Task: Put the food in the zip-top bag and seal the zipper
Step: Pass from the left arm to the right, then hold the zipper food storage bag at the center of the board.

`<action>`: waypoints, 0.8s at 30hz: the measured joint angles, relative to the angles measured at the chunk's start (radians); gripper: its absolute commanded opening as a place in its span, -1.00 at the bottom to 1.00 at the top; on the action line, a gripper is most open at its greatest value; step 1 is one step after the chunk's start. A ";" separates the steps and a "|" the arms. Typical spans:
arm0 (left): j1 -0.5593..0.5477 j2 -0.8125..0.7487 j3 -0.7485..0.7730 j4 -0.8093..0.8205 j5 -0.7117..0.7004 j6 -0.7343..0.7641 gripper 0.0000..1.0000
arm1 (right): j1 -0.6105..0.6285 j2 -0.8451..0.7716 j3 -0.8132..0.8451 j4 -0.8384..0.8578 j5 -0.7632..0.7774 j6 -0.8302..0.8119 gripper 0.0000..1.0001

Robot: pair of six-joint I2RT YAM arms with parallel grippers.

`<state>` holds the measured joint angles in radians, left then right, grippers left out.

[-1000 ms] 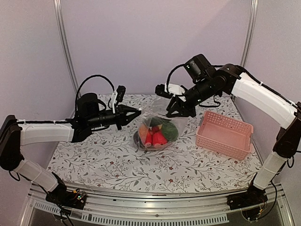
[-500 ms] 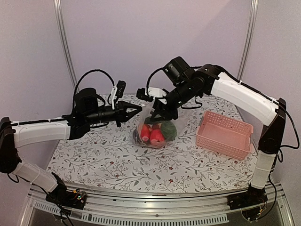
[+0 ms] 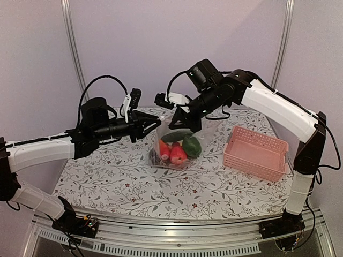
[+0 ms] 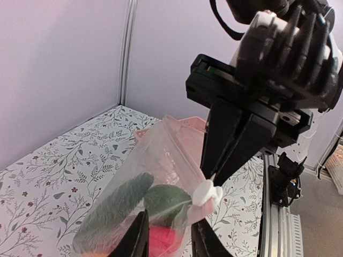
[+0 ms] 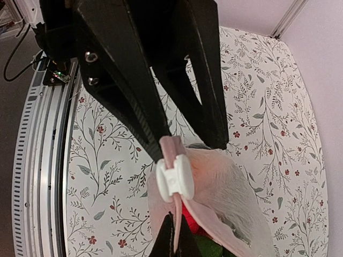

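The clear zip-top bag [image 3: 172, 140] is held between both grippers and holds the food: a long green cucumber [image 3: 174, 136], a green piece [image 3: 192, 145] and red pieces [image 3: 177, 155]. My right gripper [image 3: 178, 121] is shut on the pink zipper strip [image 5: 172, 150]. Its own tips [image 5: 172, 233] sit just above the white slider [image 5: 174, 179]. My left gripper [image 3: 157, 124] is at the bag's left top corner. Its jaws [image 4: 170, 230] stand a little apart with bag film [image 4: 144, 176] between them. The slider [image 4: 206, 194] is just beyond them, under the right fingers [image 4: 230, 144].
The pink lattice basket [image 3: 256, 152] stands at the right of the flowered table [image 3: 107, 182], apart from the bag. A metal rail [image 3: 161, 235] runs along the near edge. The back wall and its corner posts stand close behind.
My right gripper has slid left along the bag's top edge toward the left gripper. The bag with the food has stayed in about the same place. The left gripper has lifted slightly.
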<state>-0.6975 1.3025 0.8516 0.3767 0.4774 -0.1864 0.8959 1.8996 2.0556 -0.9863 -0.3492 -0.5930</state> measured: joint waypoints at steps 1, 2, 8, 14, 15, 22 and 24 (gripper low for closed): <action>0.000 0.000 0.000 0.000 0.000 0.001 -0.55 | 0.000 0.000 0.000 0.000 -0.002 -0.002 -1.00; 0.000 0.002 0.000 0.002 0.002 0.002 -0.59 | 0.000 0.000 0.000 0.000 -0.003 -0.002 -1.00; -0.001 0.031 0.005 0.005 0.018 0.008 -0.87 | 0.000 0.000 0.000 0.000 -0.005 -0.005 -1.00; -0.001 0.034 0.007 0.002 0.043 0.022 -1.00 | 0.000 0.000 0.000 0.000 -0.005 -0.006 -0.85; -0.001 0.034 0.007 0.002 0.047 0.022 -1.00 | 0.000 0.000 0.000 0.001 -0.005 -0.007 -0.75; -0.001 0.034 0.008 -0.009 0.053 0.029 -1.00 | 0.000 -0.010 -0.003 0.010 0.006 -0.029 -0.42; -0.001 0.034 0.008 -0.017 0.053 0.030 -1.00 | 0.000 -0.031 -0.008 0.016 0.013 -0.039 -0.40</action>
<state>-0.6983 1.3365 0.8597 0.3599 0.5304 -0.1566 0.8959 1.8687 2.0480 -0.9699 -0.3367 -0.6319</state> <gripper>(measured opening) 0.004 0.283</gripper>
